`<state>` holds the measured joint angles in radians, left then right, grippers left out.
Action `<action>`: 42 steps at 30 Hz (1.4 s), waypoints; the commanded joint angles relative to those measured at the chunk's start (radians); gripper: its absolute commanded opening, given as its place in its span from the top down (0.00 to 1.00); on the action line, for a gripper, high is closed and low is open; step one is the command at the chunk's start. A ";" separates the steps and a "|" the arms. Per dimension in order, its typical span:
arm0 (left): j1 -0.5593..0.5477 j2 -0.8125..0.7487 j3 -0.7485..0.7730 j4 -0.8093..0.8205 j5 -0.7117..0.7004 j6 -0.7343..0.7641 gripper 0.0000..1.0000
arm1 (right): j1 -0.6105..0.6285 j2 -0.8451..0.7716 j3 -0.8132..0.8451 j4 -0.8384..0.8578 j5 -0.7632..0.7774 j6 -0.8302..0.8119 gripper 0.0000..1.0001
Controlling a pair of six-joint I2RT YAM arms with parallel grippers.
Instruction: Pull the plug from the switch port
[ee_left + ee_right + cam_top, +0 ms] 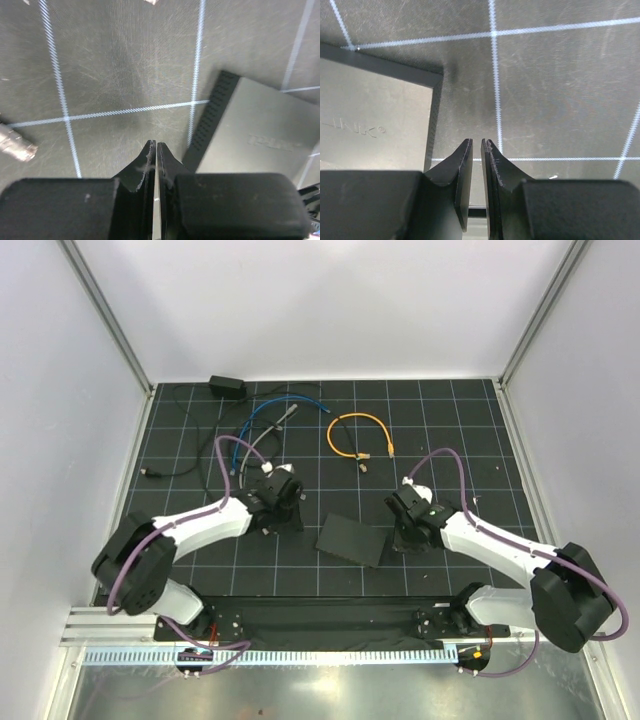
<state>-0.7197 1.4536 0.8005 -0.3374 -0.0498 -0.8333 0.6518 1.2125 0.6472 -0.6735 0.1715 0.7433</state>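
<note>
Seemingly done: no cable seen in the switch (350, 540), orange cable (356, 416) well apart at twelve o'clock. Left hand (152, 147) and right hand (476, 145) pinched nearly shut, empty.

Flat matte-black switch box (350, 540) lying skewed on gridded mat (470, 430).

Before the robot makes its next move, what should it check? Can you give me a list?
1. The left gripper holds nothing: ok, shut and empty.
2. The right gripper holds nothing: ok, shut and empty.
3. The black switch box lies between the grippers: ok.
4. A plug sits in the switch port: not ok, no cable reaches the box in the top view.
5. Sockets in view: cannot tell, the wrist views show none.
6. The orange cable lies apart from the box: ok.
</note>
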 commanded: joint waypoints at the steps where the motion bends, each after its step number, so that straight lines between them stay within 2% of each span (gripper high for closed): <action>1: 0.006 0.066 0.042 0.041 0.077 0.028 0.93 | 0.006 -0.004 -0.012 0.072 -0.046 0.024 0.78; 7: 0.006 0.151 0.020 0.130 0.183 0.002 0.95 | 0.014 0.068 -0.017 0.185 -0.125 0.037 0.78; 14: -0.015 0.171 -0.043 0.228 0.280 -0.058 0.96 | 0.016 0.202 0.072 0.264 -0.147 0.038 0.78; 20: -0.075 0.131 -0.070 0.245 0.234 -0.121 0.96 | 0.016 0.288 0.196 0.264 -0.147 0.015 0.78; 29: -0.075 0.008 -0.139 0.242 0.202 -0.164 0.96 | 0.017 0.375 0.288 0.270 -0.196 -0.018 0.78; 31: -0.075 -0.048 -0.141 0.200 0.135 -0.165 0.95 | 0.016 0.387 0.328 0.226 -0.161 -0.036 0.78; 35: -0.073 -0.203 -0.135 0.051 -0.039 -0.150 0.88 | 0.014 0.364 0.402 0.109 0.027 -0.104 0.78; 36: -0.073 -0.244 -0.127 -0.013 -0.076 -0.144 0.83 | 0.016 0.354 0.414 0.070 0.095 -0.129 0.77; 40: -0.072 -0.438 -0.129 -0.095 -0.203 -0.139 0.65 | 0.017 0.279 0.376 0.006 0.232 -0.154 0.72; 42: -0.070 -0.534 -0.132 -0.110 -0.231 -0.139 0.59 | 0.016 0.219 0.319 0.012 0.230 -0.153 0.68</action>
<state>-0.7914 1.0180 0.6502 -0.3710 -0.1581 -0.9707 0.6640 1.5230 1.0107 -0.6064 0.2916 0.6224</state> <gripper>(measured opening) 0.388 0.303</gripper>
